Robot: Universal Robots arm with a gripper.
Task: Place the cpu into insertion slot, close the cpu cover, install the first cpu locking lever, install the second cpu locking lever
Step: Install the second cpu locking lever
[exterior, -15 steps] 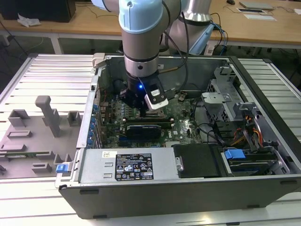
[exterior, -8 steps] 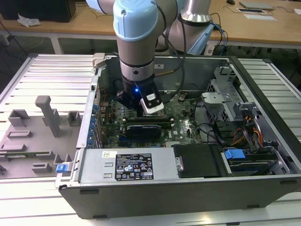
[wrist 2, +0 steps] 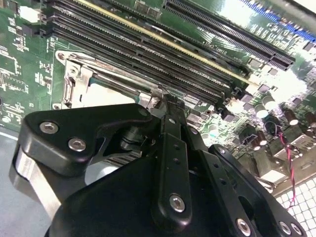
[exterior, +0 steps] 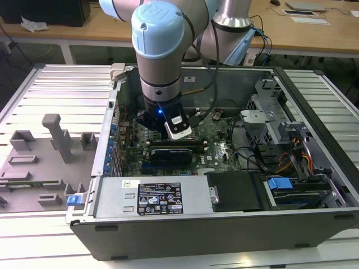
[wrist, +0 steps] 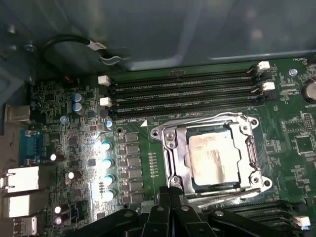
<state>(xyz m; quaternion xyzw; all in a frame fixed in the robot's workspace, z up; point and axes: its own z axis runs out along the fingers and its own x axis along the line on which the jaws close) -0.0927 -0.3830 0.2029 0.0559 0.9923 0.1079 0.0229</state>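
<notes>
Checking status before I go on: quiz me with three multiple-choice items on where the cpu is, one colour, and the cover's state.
1. The cpu lies:
A. on the grey tray outside the case
B. in its socket on the motherboard
C. on top of the power supply

2. The arm's joint cap in the exterior view is:
A. red
B. yellow
C. light blue

3. The cpu cover is:
A. down flat around the cpu
B. standing upright on its hinge
C. taken off and lying beside the board

Answers:
1 B: the first wrist view shows the chip seated among the board's parts.
2 C: the rounded cap is pale blue.
3 A: the metal frame lies level around the chip's top.
</notes>
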